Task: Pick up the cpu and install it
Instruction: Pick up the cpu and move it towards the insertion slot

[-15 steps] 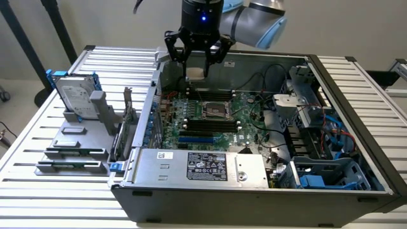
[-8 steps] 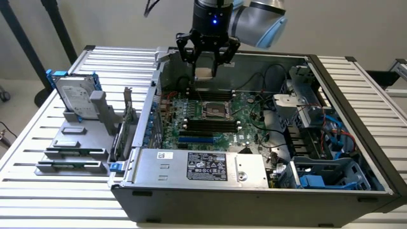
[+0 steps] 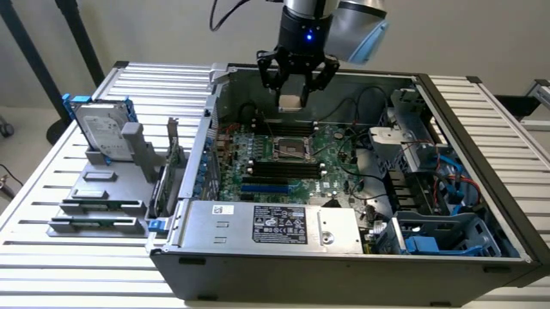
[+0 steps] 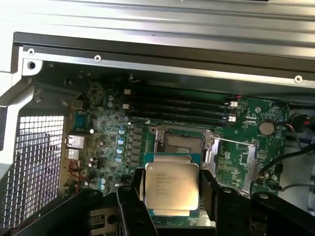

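The cpu (image 3: 290, 102) is a small square chip with a silver-grey top, and my gripper (image 3: 297, 90) is shut on it, holding it in the air over the back of the open computer case (image 3: 481, 212). In the wrist view the cpu (image 4: 171, 184) lies flat between the two black fingers (image 4: 132, 194), its printed face toward the camera. The open processor socket (image 3: 292, 149) sits on the green motherboard below, toward the camera in the exterior view. In the wrist view this socket (image 4: 183, 142) is just beyond the chip, its metal frame raised.
A silver hard drive in a blue bracket (image 3: 103, 132) and memory sticks (image 3: 94, 222) rest on a grey stand on the exterior view's left. Inside the case are the power supply (image 3: 275, 225), black memory slots (image 3: 284, 168), cables and blue drive bays (image 3: 438, 238).
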